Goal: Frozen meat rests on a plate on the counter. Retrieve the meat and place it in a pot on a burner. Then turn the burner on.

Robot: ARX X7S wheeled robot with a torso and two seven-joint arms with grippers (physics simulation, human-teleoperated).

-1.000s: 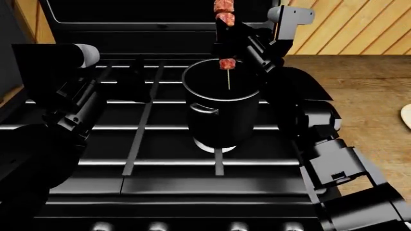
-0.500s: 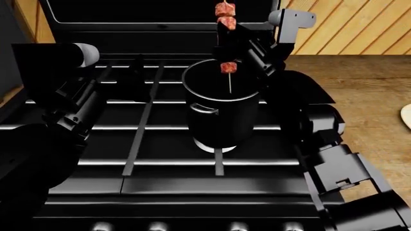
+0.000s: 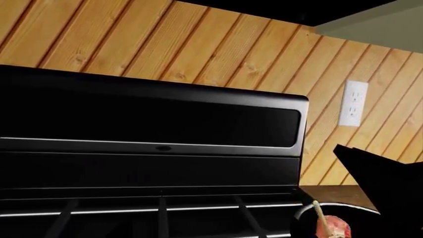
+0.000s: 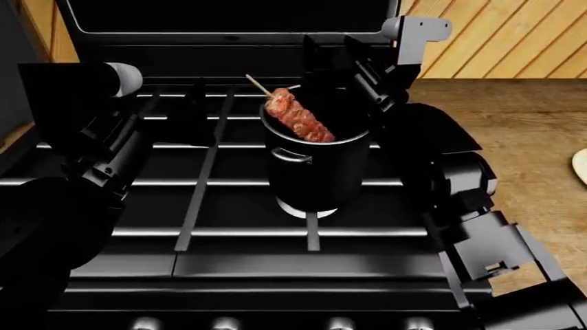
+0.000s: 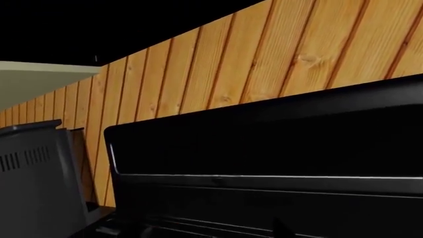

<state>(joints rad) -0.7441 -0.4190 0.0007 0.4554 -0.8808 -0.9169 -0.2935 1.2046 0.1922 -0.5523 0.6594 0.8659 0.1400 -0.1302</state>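
From the head view, the black stockpot (image 4: 317,161) stands upright on the stove grate (image 4: 206,182), over a silvery burner (image 4: 307,207) showing at its base; open grate lies all around it toward the knobs (image 4: 225,323) at the near edge. The meat kebab (image 4: 298,115) leans inside the pot, its lower end down in the black interior and its bare skewer tip poking out over the rim on the side toward the left arm. The right gripper (image 4: 353,65) sits just behind the pot's far rim, apart from the kebab; I cannot tell how wide its jaws stand. The left gripper (image 4: 197,103) hovers over the grate beside the pot, its jaw state unclear too. The wood counter (image 4: 513,130) runs to the right, with the plate (image 4: 581,167) cut by the frame edge. In the left wrist view, the stove's back panel (image 3: 152,129), plank wall (image 3: 218,49) and an outlet (image 3: 353,103) show, with the kebab's end (image 3: 330,227) at the pot rim. The right wrist view shows the back panel (image 5: 264,153) and wall (image 5: 278,59).
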